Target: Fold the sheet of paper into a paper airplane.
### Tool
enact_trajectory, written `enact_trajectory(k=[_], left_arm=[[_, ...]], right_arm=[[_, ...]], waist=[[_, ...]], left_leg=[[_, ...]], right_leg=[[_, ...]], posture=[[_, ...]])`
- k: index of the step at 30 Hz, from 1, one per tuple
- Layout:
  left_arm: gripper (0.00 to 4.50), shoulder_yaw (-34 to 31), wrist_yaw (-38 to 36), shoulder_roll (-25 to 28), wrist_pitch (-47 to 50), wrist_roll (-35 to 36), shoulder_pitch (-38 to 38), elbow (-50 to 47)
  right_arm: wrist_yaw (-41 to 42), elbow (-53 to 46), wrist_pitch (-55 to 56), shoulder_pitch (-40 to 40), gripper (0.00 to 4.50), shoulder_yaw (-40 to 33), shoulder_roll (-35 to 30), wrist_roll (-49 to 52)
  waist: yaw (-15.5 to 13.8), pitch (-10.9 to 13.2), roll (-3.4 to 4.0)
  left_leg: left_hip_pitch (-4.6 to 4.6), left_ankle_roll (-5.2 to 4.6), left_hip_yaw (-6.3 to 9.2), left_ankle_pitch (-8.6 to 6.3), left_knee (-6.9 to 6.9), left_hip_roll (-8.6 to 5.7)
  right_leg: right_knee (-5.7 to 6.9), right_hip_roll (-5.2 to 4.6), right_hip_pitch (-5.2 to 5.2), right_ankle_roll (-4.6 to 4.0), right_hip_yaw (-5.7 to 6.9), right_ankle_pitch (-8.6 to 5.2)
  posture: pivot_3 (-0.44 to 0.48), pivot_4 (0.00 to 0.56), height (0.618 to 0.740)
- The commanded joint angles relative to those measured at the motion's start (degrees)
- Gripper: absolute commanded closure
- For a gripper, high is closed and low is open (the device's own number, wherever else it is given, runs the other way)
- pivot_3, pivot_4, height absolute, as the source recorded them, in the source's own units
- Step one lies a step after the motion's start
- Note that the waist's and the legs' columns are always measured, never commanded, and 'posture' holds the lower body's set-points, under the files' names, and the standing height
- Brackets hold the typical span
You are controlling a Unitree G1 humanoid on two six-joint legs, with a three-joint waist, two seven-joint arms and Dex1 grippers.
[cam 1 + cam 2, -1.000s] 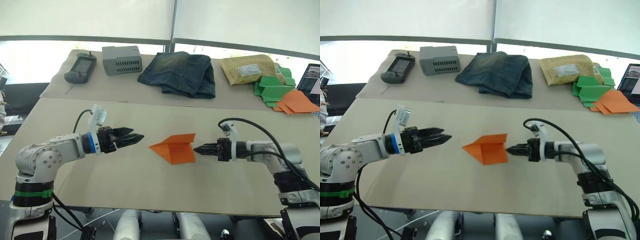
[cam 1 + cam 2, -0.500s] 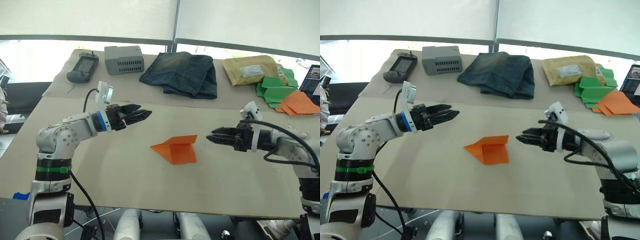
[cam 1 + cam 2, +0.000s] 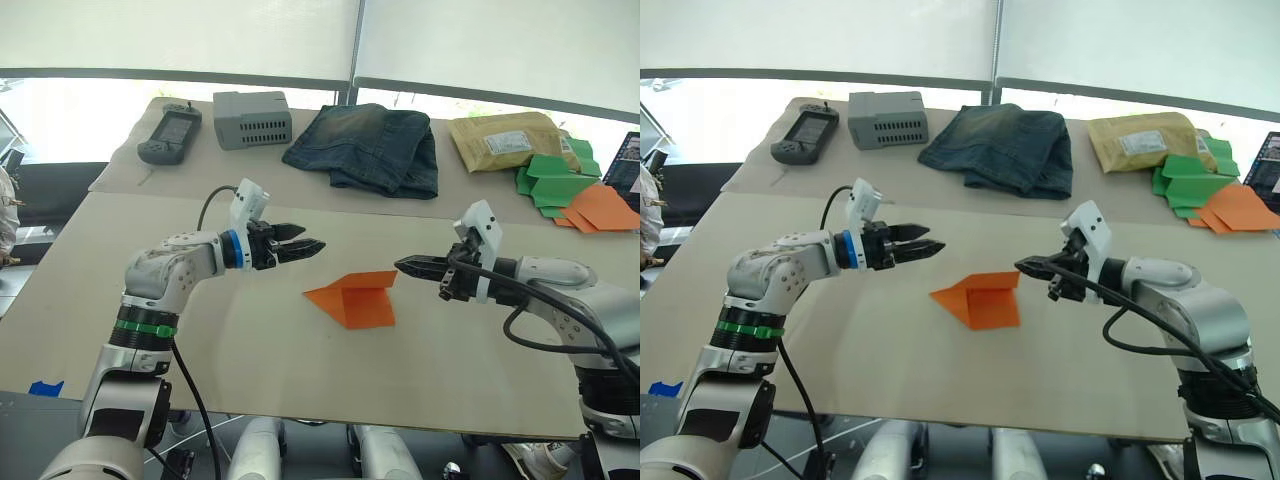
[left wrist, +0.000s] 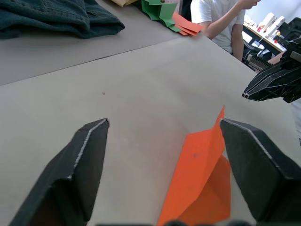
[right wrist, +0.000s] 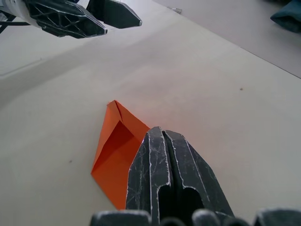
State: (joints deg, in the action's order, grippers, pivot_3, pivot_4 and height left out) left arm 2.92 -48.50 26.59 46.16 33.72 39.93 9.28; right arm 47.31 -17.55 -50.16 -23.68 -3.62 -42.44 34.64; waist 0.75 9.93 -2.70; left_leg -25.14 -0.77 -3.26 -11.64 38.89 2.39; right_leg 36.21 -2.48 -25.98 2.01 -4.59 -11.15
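Beige tabletop [image 3: 250,400] under bright windows is carrying the whole scene, and above it the jaws are telling the story: the left gripper [image 3: 305,246] is hovering with its fingers spread and empty, while the right gripper [image 3: 405,266] is hovering with its fingers pressed together on nothing. The right one has been lifting off the table over the last second and both are now drawing in over the sheet of paper [image 3: 352,297], which is lying flat between them as a creased orange wedge, untouched. That suggests a regrasp for another fold is coming. Farther back, jeans [image 3: 370,148], a tan envelope [image 3: 505,140] and green paper shapes [image 3: 548,177] are sitting.
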Motion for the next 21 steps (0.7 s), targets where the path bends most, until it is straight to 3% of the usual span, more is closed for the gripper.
enact_trajectory(k=[1, 7, 8, 17, 21], left_arm=[[2.15, -0.4, 0.6, -1.5, -2.1, -1.4, 1.3, 0.4], [4.29, 3.6, -1.2, -4.2, -3.3, -3.7, -0.9, -2.4], [4.48, 4.7, -1.9, -4.2, -3.3, -4.0, -1.9, -3.5], [4.48, 8.7, -3.7, -3.6, -3.6, -6.7, -6.0, -6.1], [4.48, 7.7, -3.9, -3.9, -3.7, -7.2, -4.8, -4.1]], right_arm=[[-0.9, -2.1, 1.7, -0.9, 4.5, -3.0, -0.2, 0.7], [-1.7, -1.5, 2.2, -1.6, 4.5, -4.4, -1.0, 0.1], [-1.9, -1.6, 2.2, -1.5, 4.5, -4.6, -1.0, 0.1], [-1.5, -7.5, 0.5, 2.4, 4.5, -6.7, -1.5, 3.7], [3.6, -16.2, 0.4, 8.6, 4.5, -2.0, -3.9, 6.4]], waist=[[0.0, 0.0, 0.0], [0.0, 0.0, 0.0], [0.0, 0.0, 0.0], [0.0, 0.0, 0.01], [0.0, 0.0, 0.01]], left_leg=[[0.0, 0.0, 0.0, 0.0, 0.01, 0.0], [-0.01, 0.0, 0.01, 0.0, 0.0, -0.01], [-0.01, 0.0, 0.01, 0.0, 0.01, -0.01], [-0.01, 0.0, 0.04, 0.0, 0.01, 0.0], [-0.02, -0.01, 0.09, 0.0, -0.01, 0.0]], right_leg=[[0.0, 0.0, 0.0, 0.0, 0.01, 0.0], [-0.01, -0.01, 0.0, -0.05, 0.0, 0.03], [-0.01, -0.01, 0.0, -0.05, 0.01, 0.03], [0.03, 0.01, -0.02, -0.02, 0.01, 0.02], [0.0, 0.0, -0.01, 0.01, 0.04, -0.01]], posture=[[0.0, 0.15, 0.718], [0.0, 0.15, 0.718], [0.0, 0.15, 0.718], [0.0, 0.15, 0.718], [0.0, 0.15, 0.718]])
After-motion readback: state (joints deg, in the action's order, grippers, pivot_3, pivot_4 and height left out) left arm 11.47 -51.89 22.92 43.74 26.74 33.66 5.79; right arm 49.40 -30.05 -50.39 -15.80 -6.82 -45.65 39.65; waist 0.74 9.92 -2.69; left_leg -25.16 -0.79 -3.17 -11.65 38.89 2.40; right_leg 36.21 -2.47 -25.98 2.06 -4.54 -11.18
